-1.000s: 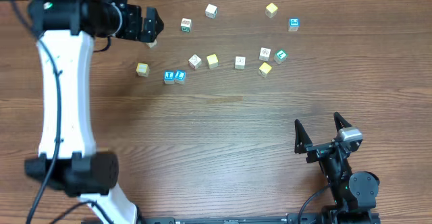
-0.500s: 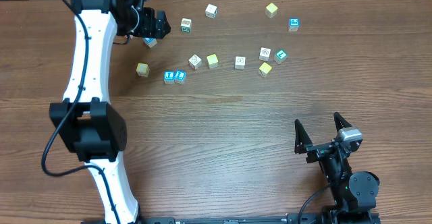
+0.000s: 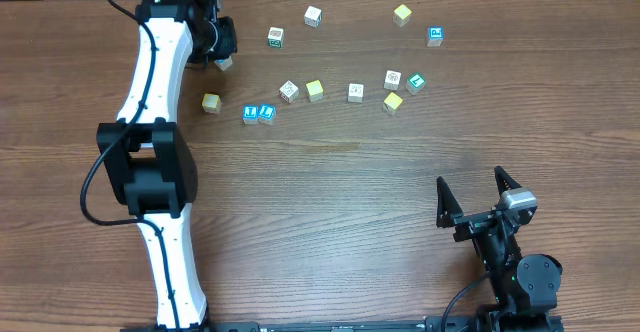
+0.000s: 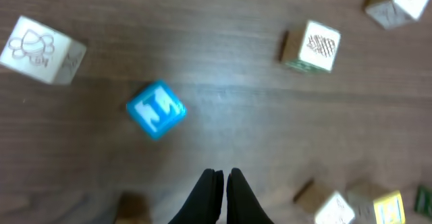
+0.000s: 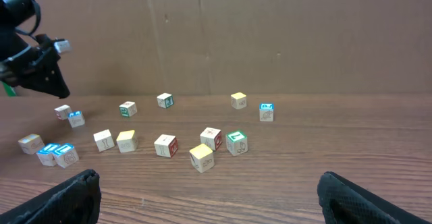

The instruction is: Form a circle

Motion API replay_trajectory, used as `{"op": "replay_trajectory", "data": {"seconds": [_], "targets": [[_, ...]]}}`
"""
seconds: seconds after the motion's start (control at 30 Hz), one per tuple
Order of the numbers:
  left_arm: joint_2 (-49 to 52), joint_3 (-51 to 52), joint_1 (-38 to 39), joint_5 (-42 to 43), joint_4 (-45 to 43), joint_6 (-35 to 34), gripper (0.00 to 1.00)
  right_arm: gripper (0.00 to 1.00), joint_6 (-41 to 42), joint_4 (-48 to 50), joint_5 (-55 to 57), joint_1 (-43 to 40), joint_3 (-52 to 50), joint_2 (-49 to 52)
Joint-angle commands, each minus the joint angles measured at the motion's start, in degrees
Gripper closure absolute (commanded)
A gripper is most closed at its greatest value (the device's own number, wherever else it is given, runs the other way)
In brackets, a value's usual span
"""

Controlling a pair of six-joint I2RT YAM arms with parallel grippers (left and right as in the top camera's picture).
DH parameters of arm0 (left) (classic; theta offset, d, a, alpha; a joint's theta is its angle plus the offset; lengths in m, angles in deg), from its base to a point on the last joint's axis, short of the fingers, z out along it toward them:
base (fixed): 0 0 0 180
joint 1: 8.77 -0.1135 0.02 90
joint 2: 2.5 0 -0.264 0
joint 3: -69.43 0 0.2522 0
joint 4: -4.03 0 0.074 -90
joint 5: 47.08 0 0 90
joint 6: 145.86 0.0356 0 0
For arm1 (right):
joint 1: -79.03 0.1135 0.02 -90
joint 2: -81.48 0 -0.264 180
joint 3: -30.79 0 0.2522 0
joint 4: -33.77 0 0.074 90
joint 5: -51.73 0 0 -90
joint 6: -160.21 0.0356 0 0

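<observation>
Small wooden cubes lie scattered in a loose arc across the far half of the table, and no closed circle shows among them. The tightest group is a whitish cube (image 3: 393, 79), a green-faced cube (image 3: 416, 83) and a yellow cube (image 3: 393, 101) at the right. My left gripper (image 3: 227, 45) (image 4: 222, 174) hovers at the far left, shut with nothing between its fingers. Just ahead of it lie a blue-faced cube (image 4: 156, 109) (image 3: 224, 63) and a whitish cube (image 4: 42, 42). My right gripper (image 3: 470, 181) (image 5: 206, 180) stands open and empty near the front right, far from every cube.
Two blue cubes (image 3: 259, 113) sit side by side beside a tan cube (image 3: 210, 103). At the back lie a white cube (image 3: 313, 15), a green-sided cube (image 3: 276, 37), a yellow cube (image 3: 402, 14) and a blue cube (image 3: 435, 36). A cardboard wall (image 5: 270, 35) closes off the far edge.
The left gripper has closed from wide open to shut, on nothing. Its arm has swung over the table's left side. The cubes and the right arm have not moved.
</observation>
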Motion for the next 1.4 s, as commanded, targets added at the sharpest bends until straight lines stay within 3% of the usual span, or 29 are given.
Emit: {"op": "replay_trajectory", "data": {"seconds": [0.0,0.07,0.2,0.23,0.3,0.4,0.5,0.63,0.77,0.97,1.17,1.37], "targets": [[2.5,-1.3,0.3,-2.1,-3.1,-3.8,0.93,0.0,0.2,0.3,0.3,-0.1,-0.6,-0.4],[3.4,-1.3,0.3,-4.2,-4.3,-4.5,0.81,0.0,0.2,0.3,0.3,-0.1,-0.6,-0.4],[5.6,-1.3,0.3,-6.2,-5.6,-6.3,0.77,0.0,0.2,0.3,0.3,-0.1,-0.6,-0.4],[6.0,-1.3,0.3,-6.2,-6.0,-6.3,0.73,0.0,0.2,0.3,0.3,-0.1,-0.6,-0.4],[7.0,-1.3,0.3,-6.7,-6.9,-6.3,0.55,0.0,0.2,0.3,0.3,-0.1,-0.6,-0.4],[7.1,-1.3,0.3,-9.6,-7.1,-6.3,0.54,0.0,0.2,0.3,0.3,-0.1,-0.6,-0.4],[7.0,-1.3,0.3,-10.6,-8.3,-6.1,0.42,0.0,0.2,0.3,0.3,-0.1,-0.6,-0.4],[7.1,-1.3,0.3,-10.6,-8.3,-6.1,0.41,0.0,0.2,0.3,0.3,-0.1,-0.6,-0.4],[7.1,-0.7,0.4,-10.6,-8.2,-6.2,0.5,0.0,0.2,0.3,0.3,-0.1,-0.6,-0.4],[7.1,2.0,1.2,-12.4,-10.0,-6.1,0.54,0.0,0.2,0.3,0.3,-0.1,-0.6,-0.4],[7.1,2.9,1.2,-13.0,-9.8,-6.1,0.52,0.0,0.2,0.3,0.3,-0.1,-0.6,-0.4],[7.1,3.3,1.3,-13.2,-9.7,-6.1,0.44,0.0,0.2,0.3,0.3,-0.1,-0.6,-0.4]]}}
